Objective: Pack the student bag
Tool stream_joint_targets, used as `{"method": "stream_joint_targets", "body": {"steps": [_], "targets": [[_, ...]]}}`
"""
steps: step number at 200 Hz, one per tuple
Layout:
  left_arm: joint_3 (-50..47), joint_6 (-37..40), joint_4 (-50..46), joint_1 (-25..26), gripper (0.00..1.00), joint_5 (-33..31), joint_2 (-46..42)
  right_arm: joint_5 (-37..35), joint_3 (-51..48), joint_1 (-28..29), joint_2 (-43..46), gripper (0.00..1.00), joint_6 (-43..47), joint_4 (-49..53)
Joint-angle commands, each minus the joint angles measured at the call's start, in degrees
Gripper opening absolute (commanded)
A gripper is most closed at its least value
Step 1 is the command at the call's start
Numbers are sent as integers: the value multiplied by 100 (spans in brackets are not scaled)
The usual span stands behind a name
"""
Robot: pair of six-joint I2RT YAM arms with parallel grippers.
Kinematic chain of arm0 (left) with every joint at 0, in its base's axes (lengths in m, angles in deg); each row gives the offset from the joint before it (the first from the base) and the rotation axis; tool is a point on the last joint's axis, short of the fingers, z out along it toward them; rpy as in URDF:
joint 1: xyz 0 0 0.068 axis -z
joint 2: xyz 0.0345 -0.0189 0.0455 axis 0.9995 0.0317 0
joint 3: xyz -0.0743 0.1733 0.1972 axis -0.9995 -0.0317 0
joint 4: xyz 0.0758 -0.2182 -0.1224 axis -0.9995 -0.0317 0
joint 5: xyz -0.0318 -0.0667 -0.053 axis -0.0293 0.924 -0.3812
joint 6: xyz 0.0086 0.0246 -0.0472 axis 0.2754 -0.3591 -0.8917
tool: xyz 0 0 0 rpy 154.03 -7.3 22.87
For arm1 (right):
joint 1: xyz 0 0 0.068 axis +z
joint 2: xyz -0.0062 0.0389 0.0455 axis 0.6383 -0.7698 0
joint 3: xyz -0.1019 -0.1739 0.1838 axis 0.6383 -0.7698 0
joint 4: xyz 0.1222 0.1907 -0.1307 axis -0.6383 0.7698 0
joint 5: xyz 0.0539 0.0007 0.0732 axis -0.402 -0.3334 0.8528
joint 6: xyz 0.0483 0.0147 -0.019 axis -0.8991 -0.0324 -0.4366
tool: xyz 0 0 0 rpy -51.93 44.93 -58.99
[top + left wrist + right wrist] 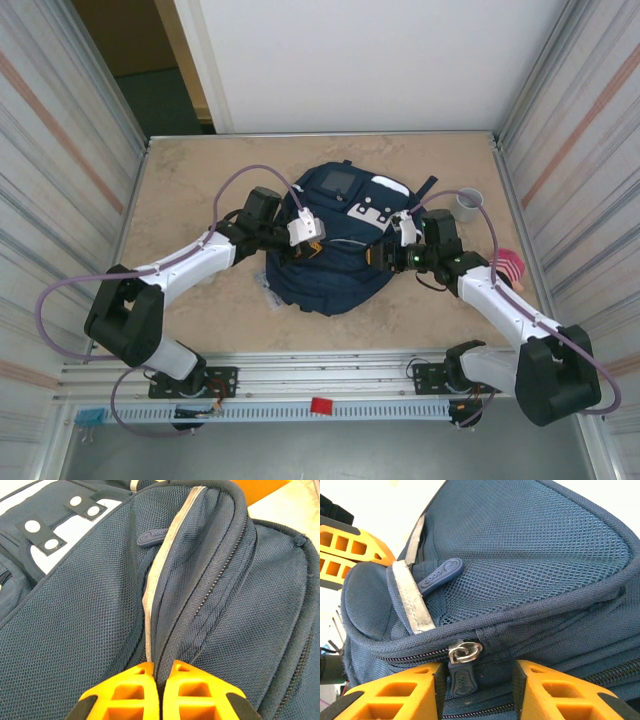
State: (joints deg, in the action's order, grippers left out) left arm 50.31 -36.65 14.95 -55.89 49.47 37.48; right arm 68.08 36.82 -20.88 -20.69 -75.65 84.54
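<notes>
The student bag (335,265), a large navy backpack, lies in the middle of the table. My left gripper (316,240) reaches in from the left and is shut on a fold of the bag's fabric (167,645) beside a white reflective stripe (157,580). My right gripper (388,256) presses against the bag's right side. Its jaws are open, standing on either side of a navy zipper pull (462,679) that hangs from a metal ring (465,651), close to the left finger (405,690). The left gripper's orange fingers (345,550) appear at the upper left of the right wrist view.
A small grey cup (468,203) stands at the back right. A pink striped object (510,266) lies by the right wall. Corrugated metal walls close in both sides. A bit of clear plastic (268,292) lies at the bag's left edge.
</notes>
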Motion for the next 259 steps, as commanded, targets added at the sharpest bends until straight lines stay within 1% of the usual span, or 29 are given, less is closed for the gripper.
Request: {"method": "stream_joint_targets", "body": {"steps": [1, 42, 62, 103, 121, 139, 174, 203, 221, 228, 240, 259], "targets": [[86, -197, 372, -38, 0, 380, -270, 359, 148, 36, -110, 37, 187, -183], [86, -248, 430, -39, 0, 293, -252, 537, 216, 46, -77, 22, 141, -47], [81, -326, 499, -38, 0, 104, -226, 678, 197, 67, 67, 18, 3, -27], [15, -538, 759, -10, 0, -466, -196, 626, 138, 288, 431, 14, -608, -36], [16, -548, 798, 27, 0, -581, -184, 618, 98, 423, 518, 14, -908, -124], [24, -510, 818, 70, 0, -646, -178, 532, 82, 703, 547, 13, -1174, -296], [81, -390, 757, 231, 0, -936, -104, 257, 313, 1157, 441, 13, -1539, -361], [66, -417, 855, 303, 0, -863, -81, -45, 444, 1564, 123, 13, -1987, -695], [51, -444, 888, 319, 0, -834, -92, -140, 529, 1687, -161, 14, -2254, -815], [43, -446, 899, 320, 0, -834, -103, -141, 555, 1698, -238, 16, -2300, -823], [9, -404, 897, 323, 0, -841, -132, -249, 593, 1681, -285, 23, -2310, -704], [-80, -268, 884, 305, 0, -877, -208, -318, 564, 1550, -151, 31, -2302, -484]]}}
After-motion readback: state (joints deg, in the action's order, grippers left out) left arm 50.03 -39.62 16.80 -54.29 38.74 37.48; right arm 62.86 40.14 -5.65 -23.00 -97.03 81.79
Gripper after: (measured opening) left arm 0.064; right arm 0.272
